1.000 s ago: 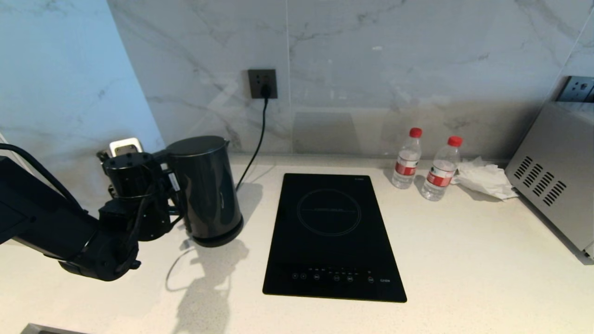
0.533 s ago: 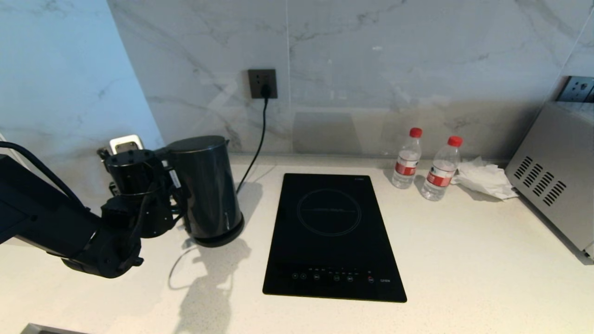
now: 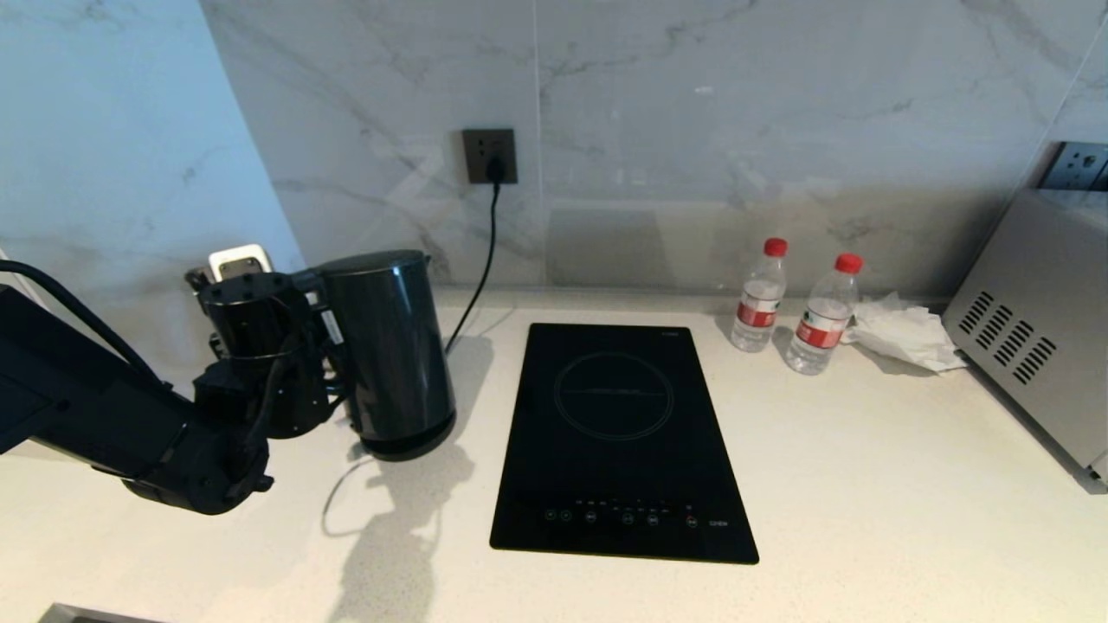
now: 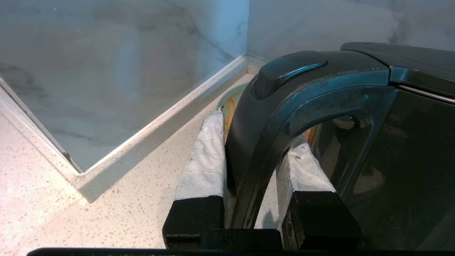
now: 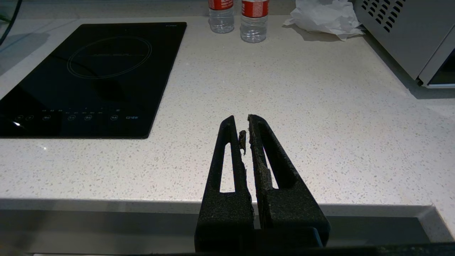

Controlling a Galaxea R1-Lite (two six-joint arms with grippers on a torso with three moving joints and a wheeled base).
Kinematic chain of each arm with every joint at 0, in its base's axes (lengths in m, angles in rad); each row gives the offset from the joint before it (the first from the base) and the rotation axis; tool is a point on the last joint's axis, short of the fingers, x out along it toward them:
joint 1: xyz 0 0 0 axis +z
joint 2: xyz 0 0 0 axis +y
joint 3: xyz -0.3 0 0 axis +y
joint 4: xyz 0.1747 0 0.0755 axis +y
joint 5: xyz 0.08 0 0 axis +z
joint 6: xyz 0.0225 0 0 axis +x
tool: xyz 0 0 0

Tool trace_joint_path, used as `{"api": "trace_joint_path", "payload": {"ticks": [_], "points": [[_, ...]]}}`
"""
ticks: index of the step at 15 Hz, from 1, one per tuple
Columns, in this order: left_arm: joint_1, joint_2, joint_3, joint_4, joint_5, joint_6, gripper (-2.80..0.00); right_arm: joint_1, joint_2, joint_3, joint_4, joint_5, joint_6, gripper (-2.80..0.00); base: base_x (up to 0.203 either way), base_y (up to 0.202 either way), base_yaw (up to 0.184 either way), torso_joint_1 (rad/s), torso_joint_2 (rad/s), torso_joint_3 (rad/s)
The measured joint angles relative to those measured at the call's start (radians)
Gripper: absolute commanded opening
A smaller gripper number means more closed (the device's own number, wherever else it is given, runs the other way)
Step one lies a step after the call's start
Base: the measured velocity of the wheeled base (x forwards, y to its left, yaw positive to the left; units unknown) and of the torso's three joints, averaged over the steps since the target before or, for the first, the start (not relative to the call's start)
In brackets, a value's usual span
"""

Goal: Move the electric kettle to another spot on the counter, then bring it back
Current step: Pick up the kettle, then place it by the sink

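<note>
While gripped: kettle (image 3: 387, 350) beside hob (image 3: 620, 441).

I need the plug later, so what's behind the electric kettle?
Behind the electric kettle a black cord runs up the marble wall to a dark socket. Where the cord's lower end goes is hidden by the kettle.

Bright, sharp; soft forward-falling shadows
</note>
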Motion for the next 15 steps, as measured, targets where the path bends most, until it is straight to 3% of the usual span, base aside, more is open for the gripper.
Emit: {"api": "trace_joint_path", "payload": {"ticks": [15], "points": [[-0.010,-0.015,-0.018,-0.001,0.012,0.001,-2.80,0.000,0.000,0.000,0.000,0.000,0.000,-2.80,0.000,0.000,0.000,0.000,0.00,0.000]]}}
